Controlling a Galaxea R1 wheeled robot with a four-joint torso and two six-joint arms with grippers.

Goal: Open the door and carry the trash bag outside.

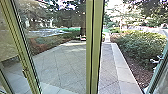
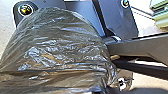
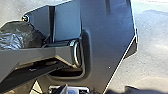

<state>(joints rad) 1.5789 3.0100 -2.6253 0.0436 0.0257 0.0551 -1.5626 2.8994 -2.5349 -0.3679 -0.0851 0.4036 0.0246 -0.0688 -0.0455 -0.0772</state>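
Note:
Through the glass door (image 1: pixel 57 57) in the head view, paving shows behind a pane with a green metal frame. To the right of its upright post (image 1: pixel 95 47) lies an opening onto the paving, with a greenish frame edge (image 1: pixel 158 67) at the far right. The dark, shiny trash bag (image 2: pixel 57 52) bulges large and close in the left wrist view, hanging from my left gripper, which the plastic hides. Part of the same trash bag (image 3: pixel 18 37) appears in the right wrist view, beside the robot's jointed bar. How my right gripper stands cannot be made out.
Outside, a paved walk (image 1: pixel 108 67) with a pale stone border (image 1: pixel 125 72) runs away from the doorway. Dense bushes (image 1: pixel 142 45) grow along its right side. A small latch or handle (image 1: pixel 25 73) sits on the frame edge at the far right.

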